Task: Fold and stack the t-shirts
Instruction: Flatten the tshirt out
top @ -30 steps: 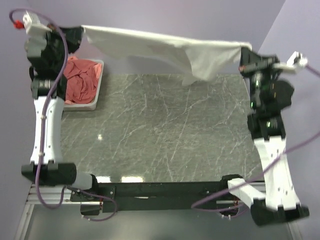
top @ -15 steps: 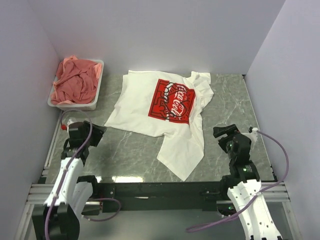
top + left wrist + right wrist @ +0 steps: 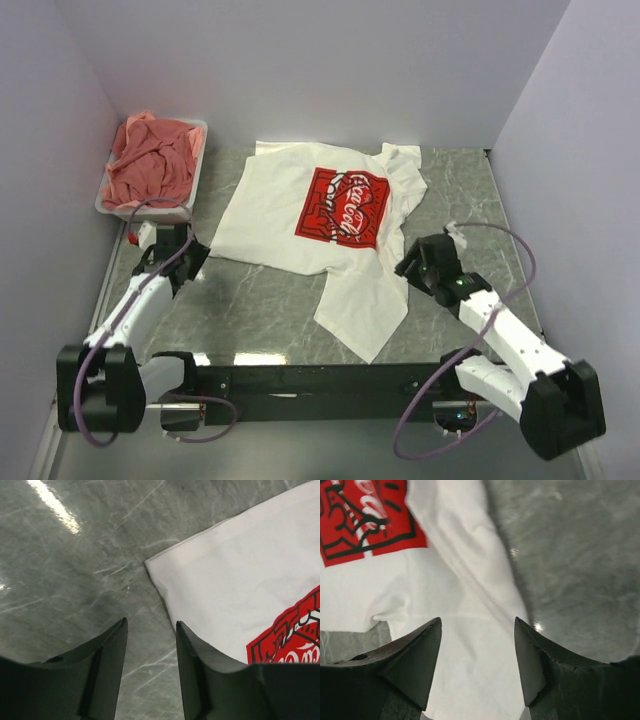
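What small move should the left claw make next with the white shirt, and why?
Probably ease the left claw forward and down onto the near corner of the white t-shirt, then close. Its jaws stand open and empty above the table, the corner lies just ahead, and the shirt's other side lies bunched, so it likely needs pulling flat before folding.

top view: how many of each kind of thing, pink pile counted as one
white t-shirt: 1
pink shirt pile: 1, shirts within uncountable
tub: 1
grippers: 2 (left gripper, right gripper)
total: 5
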`<action>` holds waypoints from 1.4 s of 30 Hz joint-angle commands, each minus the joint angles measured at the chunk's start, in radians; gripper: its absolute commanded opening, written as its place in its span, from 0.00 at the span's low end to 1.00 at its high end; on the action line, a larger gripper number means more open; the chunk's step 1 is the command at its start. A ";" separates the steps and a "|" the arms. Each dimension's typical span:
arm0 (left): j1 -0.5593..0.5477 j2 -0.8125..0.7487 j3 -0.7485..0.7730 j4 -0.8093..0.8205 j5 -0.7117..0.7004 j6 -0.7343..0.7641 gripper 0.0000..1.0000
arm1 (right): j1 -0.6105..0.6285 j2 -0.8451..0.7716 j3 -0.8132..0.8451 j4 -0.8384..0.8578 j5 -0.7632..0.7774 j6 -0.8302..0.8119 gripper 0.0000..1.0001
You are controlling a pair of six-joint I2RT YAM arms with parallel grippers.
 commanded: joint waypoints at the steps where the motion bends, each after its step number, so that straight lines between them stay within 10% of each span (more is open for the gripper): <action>1: -0.052 0.098 0.116 0.007 -0.109 -0.042 0.48 | 0.089 0.095 0.145 0.012 0.127 -0.065 0.66; 25: -0.107 0.594 0.345 -0.062 -0.198 -0.132 0.39 | 0.135 0.489 0.446 -0.018 0.164 -0.258 0.61; 35: -0.107 0.642 0.361 -0.065 -0.212 -0.114 0.01 | 0.165 0.690 0.561 -0.050 0.221 -0.309 0.59; 42: -0.107 0.634 0.384 -0.076 -0.221 -0.088 0.01 | 0.175 0.802 0.641 -0.078 0.235 -0.310 0.44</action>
